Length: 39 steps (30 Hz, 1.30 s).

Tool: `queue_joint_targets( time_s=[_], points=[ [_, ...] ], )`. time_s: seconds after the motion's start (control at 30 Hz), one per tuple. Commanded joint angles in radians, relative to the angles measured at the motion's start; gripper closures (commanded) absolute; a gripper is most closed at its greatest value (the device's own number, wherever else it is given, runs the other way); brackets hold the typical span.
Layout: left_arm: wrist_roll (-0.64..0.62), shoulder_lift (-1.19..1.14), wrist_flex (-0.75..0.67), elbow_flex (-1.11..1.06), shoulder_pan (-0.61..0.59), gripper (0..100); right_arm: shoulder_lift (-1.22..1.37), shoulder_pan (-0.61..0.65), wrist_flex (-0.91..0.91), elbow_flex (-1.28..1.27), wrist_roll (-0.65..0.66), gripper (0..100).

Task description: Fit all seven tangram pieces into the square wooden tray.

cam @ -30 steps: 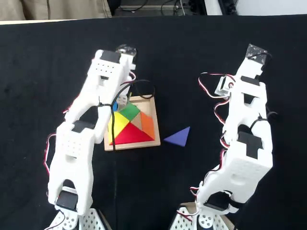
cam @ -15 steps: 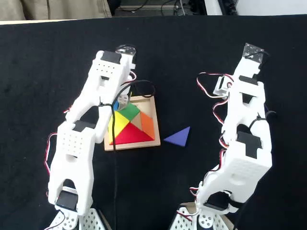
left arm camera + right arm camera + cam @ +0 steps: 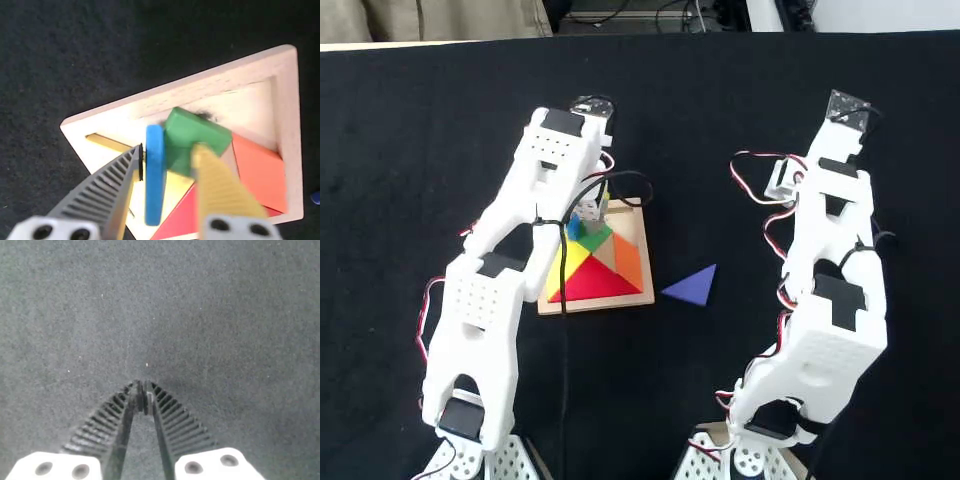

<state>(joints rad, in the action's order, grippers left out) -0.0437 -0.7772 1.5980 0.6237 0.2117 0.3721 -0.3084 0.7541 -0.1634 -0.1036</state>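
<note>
Black cloth table [image 3: 410, 120] carries two white arms; the right gripper [image 3: 142, 390] hangs clenched and empty over bare cloth; the square wooden tray [image 3: 605, 302] lies directly under the left gripper [image 3: 168, 149], which is opening around a blue wooden piece [image 3: 154, 185] standing on edge against its grey finger; a tilted green wooden piece [image 3: 192, 135] sits by its yellow finger; red triangle [image 3: 595, 283], yellow triangle [image 3: 565, 262] and orange piece [image 3: 627, 262] lie flat below it; a violet triangle [image 3: 692, 285] rests outside the tray, between the grippers.
</note>
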Motion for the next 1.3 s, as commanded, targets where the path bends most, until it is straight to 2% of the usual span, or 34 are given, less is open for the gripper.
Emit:
queue_joint_targets(
  time_s=[0.0, 0.17, 0.37, 0.43, 0.53, 0.57, 1.07, 1.27],
  points=[
    [-0.012, 0.017, -0.011, 0.061, 0.004, 74, -0.007, 0.018, -0.017, 0.056, 0.009, 98.7],
    [-0.014, 0.017, -0.014, 0.073, -0.024, 74, -0.007, 0.018, -0.017, 0.056, 0.009, 98.7],
    [-0.011, 0.018, -0.008, 0.170, -0.114, 74, -0.007, 0.018, -0.017, 0.056, 0.009, 98.7],
    [-0.009, 0.018, 0.037, 0.226, -0.134, 74, -0.007, 0.018, -0.017, 0.056, 0.009, 98.7],
    [0.066, 0.017, 0.167, 0.335, -0.117, 74, -0.007, 0.018, -0.017, 0.056, 0.009, 98.7],
    [0.087, 0.017, 0.164, 0.340, -0.111, 74, -0.007, 0.018, -0.017, 0.058, 0.009, 98.7],
    [0.311, 0.106, 0.160, 0.058, -0.130, 74, -0.007, 0.018, -0.017, 0.054, 0.009, 98.7],
    [0.318, 0.107, 0.091, 0.051, -0.153, 74, -0.007, 0.020, -0.017, 0.054, 0.009, 98.7]
  ],
)
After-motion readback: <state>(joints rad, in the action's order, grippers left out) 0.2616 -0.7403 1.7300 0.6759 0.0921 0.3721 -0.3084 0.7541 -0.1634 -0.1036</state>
